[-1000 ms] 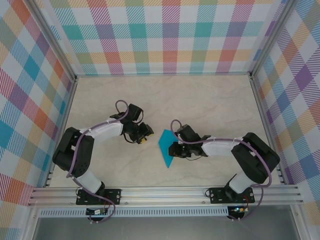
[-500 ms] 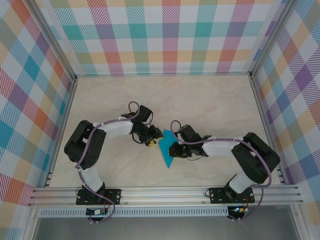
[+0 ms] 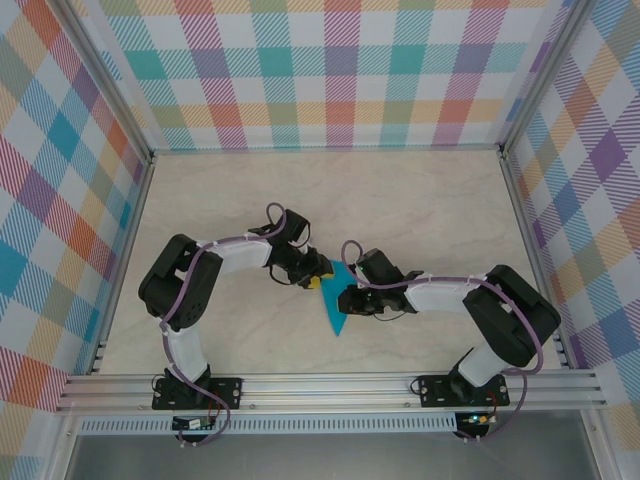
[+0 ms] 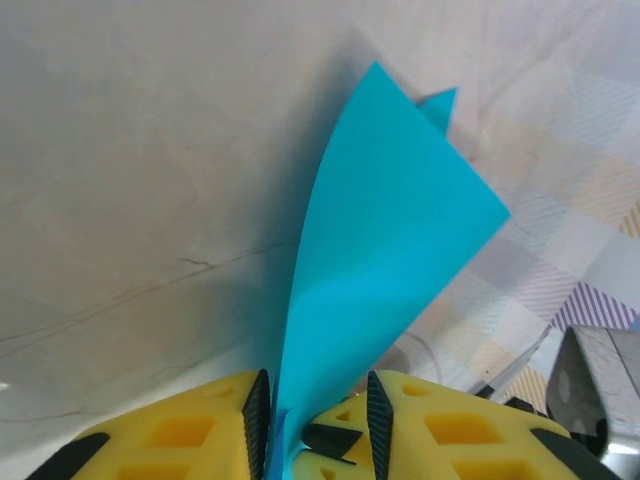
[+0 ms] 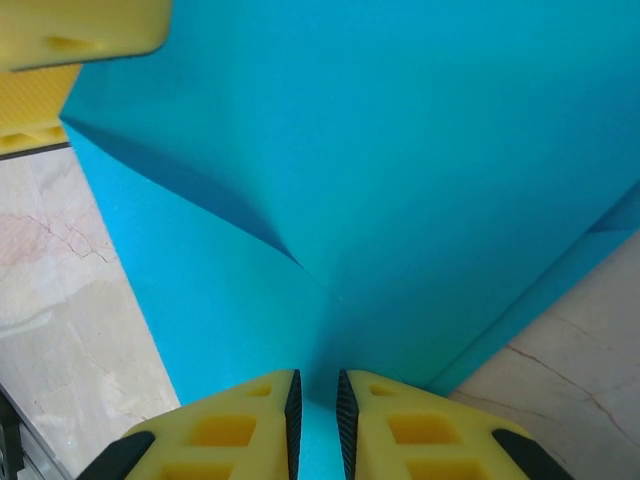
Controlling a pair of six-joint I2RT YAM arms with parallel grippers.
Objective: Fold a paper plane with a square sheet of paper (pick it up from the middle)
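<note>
The square sheet of paper (image 3: 335, 314) is a teal creased triangular shape standing up off the table between my two grippers. My right gripper (image 3: 347, 299) is part open at its lower middle, with a gap between the pads (image 5: 316, 400). My left gripper (image 3: 316, 279) has come in from the left at the sheet's upper corner. In the left wrist view the paper (image 4: 390, 230) runs between the fingers (image 4: 316, 425), lying against the left pad with a gap to the right pad, so these jaws are open. A yellow left finger (image 5: 80, 30) shows at the paper's far edge.
Beige marble tabletop (image 3: 420, 200) stretches behind the arms. Checked walls (image 3: 330, 70) close the back and both sides. An aluminium rail (image 3: 330, 385) with both arm bases runs along the near edge.
My left arm has swung right from beside the paper onto its upper corner, and its jaws have narrowed around the sheet. The right gripper and the paper have stayed put.
</note>
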